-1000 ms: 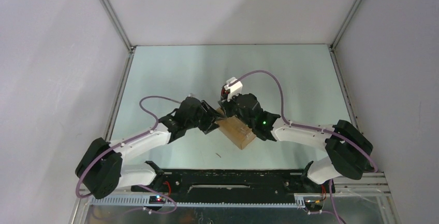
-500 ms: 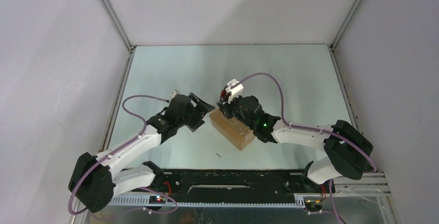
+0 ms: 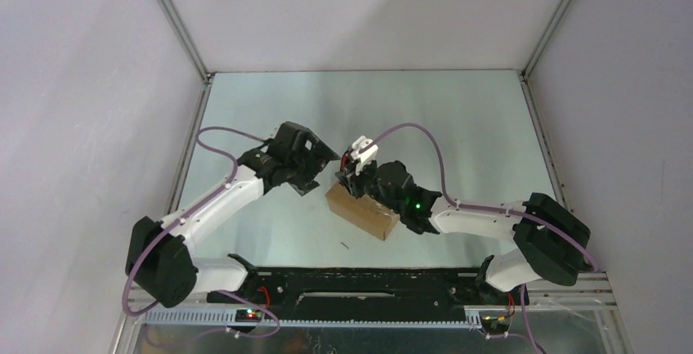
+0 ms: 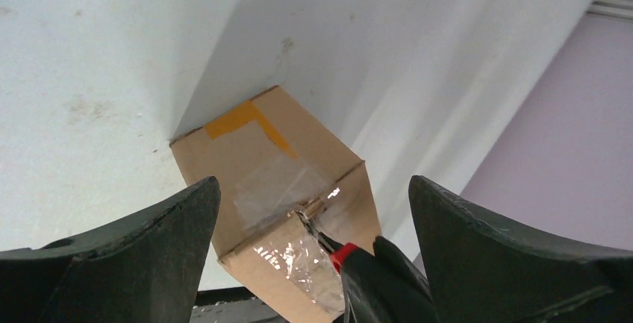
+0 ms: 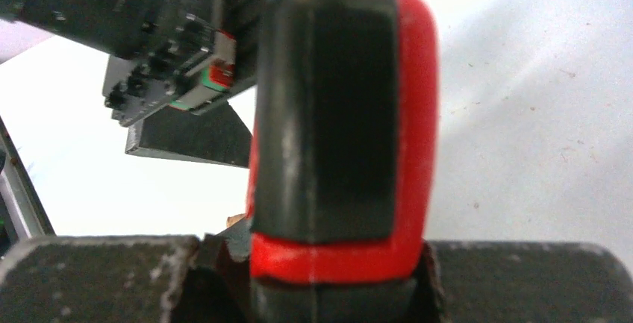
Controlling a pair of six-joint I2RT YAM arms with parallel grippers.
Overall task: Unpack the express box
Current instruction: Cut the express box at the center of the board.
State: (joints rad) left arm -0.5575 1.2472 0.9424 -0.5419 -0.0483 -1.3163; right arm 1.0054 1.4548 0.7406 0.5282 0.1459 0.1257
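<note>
The express box [image 3: 362, 209] is a small brown carton with clear tape, lying on the table between the two arms. My left gripper [image 3: 317, 162] stands open just left of and behind the box, apart from it. In the left wrist view the box [image 4: 272, 166] lies beyond the wide-apart fingers [image 4: 134, 256], with nothing between them. My right gripper [image 3: 369, 182] is shut on a red-and-black utility knife [image 5: 336, 136]. The knife [image 4: 362, 267] has its blade tip at the taped top seam at the box's end. The box is almost hidden in the right wrist view.
Grey walls with metal corner rails [image 3: 176, 27] enclose the table on three sides. The black base rail [image 3: 359, 289] of the arms runs along the near edge. A purple cable [image 3: 425, 137] loops over the right wrist. The left arm's gripper body [image 5: 172, 47] shows behind the knife.
My left gripper has opened wide and drawn back up and left, away from the box. The right gripper with the knife and the box have shifted slightly left.
</note>
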